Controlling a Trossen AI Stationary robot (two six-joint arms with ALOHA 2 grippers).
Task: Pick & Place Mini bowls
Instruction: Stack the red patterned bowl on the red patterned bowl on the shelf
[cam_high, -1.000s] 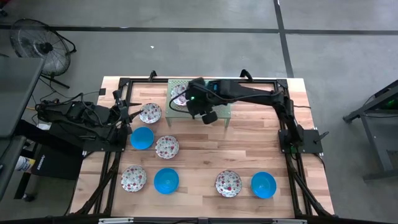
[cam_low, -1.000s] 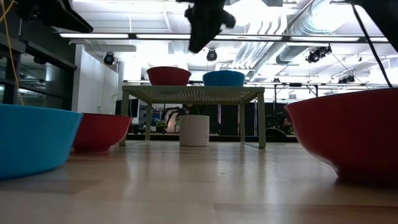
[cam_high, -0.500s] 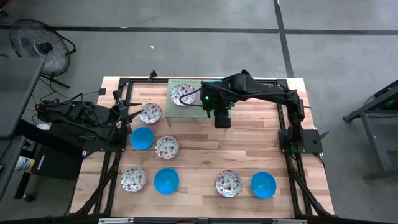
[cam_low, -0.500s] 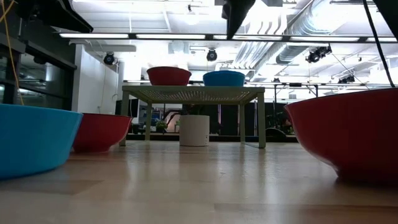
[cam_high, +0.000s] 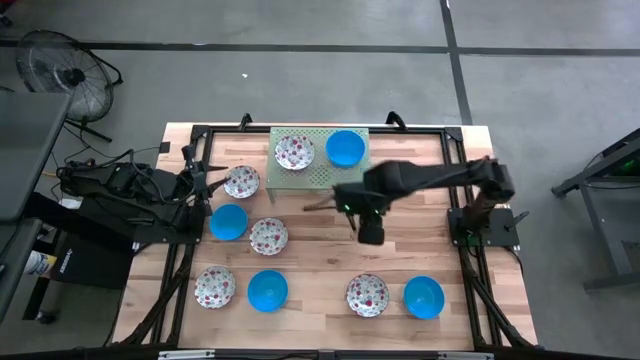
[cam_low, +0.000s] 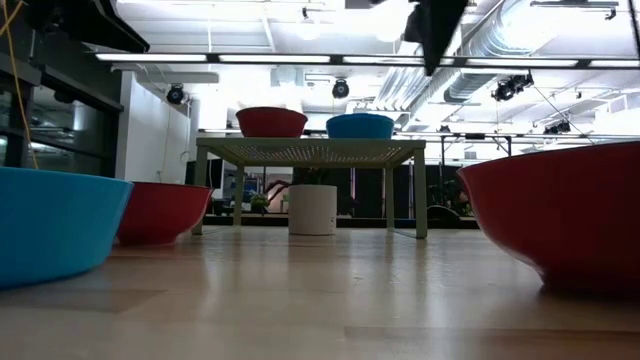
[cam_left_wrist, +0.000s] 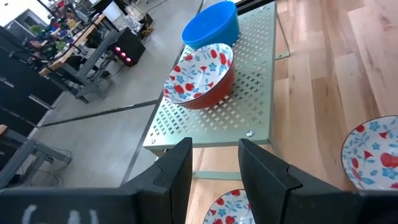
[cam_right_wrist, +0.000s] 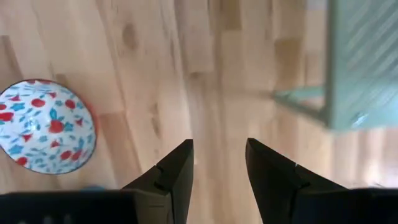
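Two mini bowls stand on the pale green perforated rack (cam_high: 318, 172): a floral one (cam_high: 294, 152) and a blue one (cam_high: 345, 148). In the low view they are the floral bowl's red underside (cam_low: 271, 122) and the blue bowl (cam_low: 360, 125). Seven more bowls rest on the table: floral (cam_high: 242, 181), blue (cam_high: 229, 222), floral (cam_high: 268, 236), floral (cam_high: 215, 287), blue (cam_high: 267, 290), floral (cam_high: 367, 295), blue (cam_high: 424, 297). My right gripper (cam_high: 370, 232) hovers open and empty above bare wood, nearer than the rack. My left gripper (cam_left_wrist: 214, 168) waits open at the table's left.
The rack stands on thin legs (cam_low: 420, 195) at the table's far middle. Bare wood (cam_right_wrist: 217, 74) lies under my right gripper, with a floral bowl (cam_right_wrist: 43, 134) off to one side. The black frame (cam_high: 470, 225) lines the table's right side.
My right gripper has moved from above the rack toward the table's near edge and somewhat to the right, empty. The blue bowl that the arm covered now shows on the rack beside the floral one. The bowls have not moved.
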